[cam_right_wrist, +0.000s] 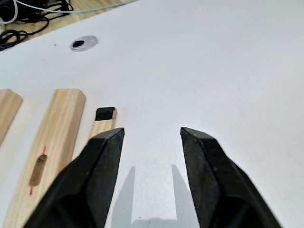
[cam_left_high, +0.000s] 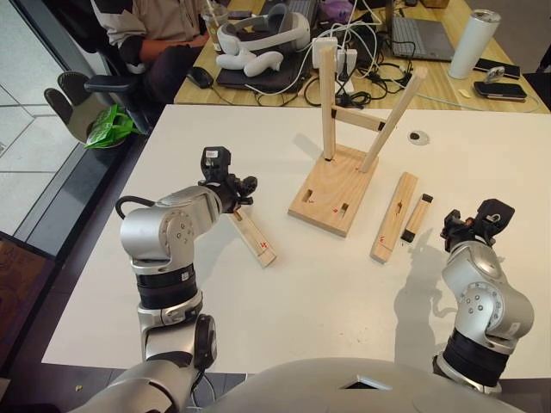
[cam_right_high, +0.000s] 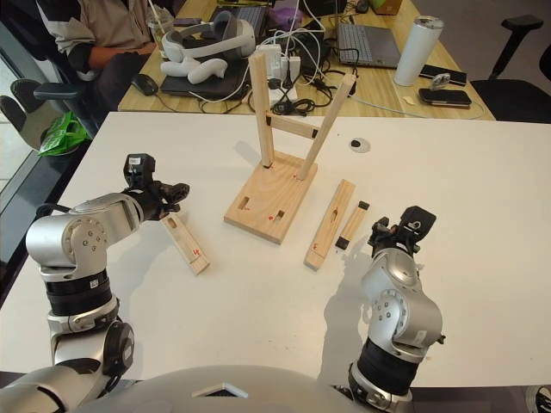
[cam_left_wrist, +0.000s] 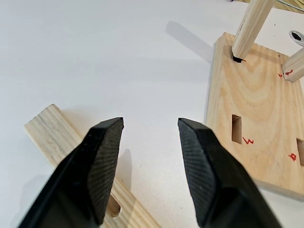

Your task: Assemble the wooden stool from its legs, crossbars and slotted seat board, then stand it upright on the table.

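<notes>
While both jaw pairs gape empty, left gripper (cam_left_high: pixel 244 193) sits over loose leg (cam_left_high: pixel 256 238) far end, axis slanting nearward-right; right gripper (cam_left_high: pixel 449 226) well apart.

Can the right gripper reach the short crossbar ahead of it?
Probably yes: the right gripper is open, and the short crossbar lies flat on the table, clear of the longer leg beside it, nothing in between.

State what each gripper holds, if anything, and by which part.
Nothing is held. The left gripper is open by a loose leg; the right gripper is open too.
</notes>
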Action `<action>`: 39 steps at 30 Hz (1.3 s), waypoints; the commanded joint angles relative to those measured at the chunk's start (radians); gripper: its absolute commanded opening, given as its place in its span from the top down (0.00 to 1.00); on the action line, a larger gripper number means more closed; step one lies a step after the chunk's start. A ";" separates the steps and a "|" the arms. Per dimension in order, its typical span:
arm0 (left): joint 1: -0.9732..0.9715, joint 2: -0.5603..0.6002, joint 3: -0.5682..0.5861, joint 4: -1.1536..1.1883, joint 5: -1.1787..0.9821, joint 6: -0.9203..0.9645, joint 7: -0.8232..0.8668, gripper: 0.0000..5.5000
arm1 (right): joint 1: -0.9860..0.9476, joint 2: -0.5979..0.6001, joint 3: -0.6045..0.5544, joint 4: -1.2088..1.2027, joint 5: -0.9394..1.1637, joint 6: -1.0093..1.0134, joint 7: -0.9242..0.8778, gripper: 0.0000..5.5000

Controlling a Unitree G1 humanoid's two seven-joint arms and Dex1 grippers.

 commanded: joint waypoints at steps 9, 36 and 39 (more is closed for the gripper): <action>-0.031 0.035 -0.069 0.030 0.027 -0.030 -0.015 0.62 | -0.086 0.172 0.099 0.201 0.077 -0.084 -0.046 0.43; -0.027 -0.012 -0.011 -0.020 0.029 0.008 0.007 0.62 | -0.165 0.220 0.074 0.454 0.193 0.021 -0.221 0.67; -0.028 -0.017 -0.004 -0.024 0.026 0.013 0.009 0.62 | -0.180 0.217 0.060 0.460 0.199 0.027 -0.247 0.74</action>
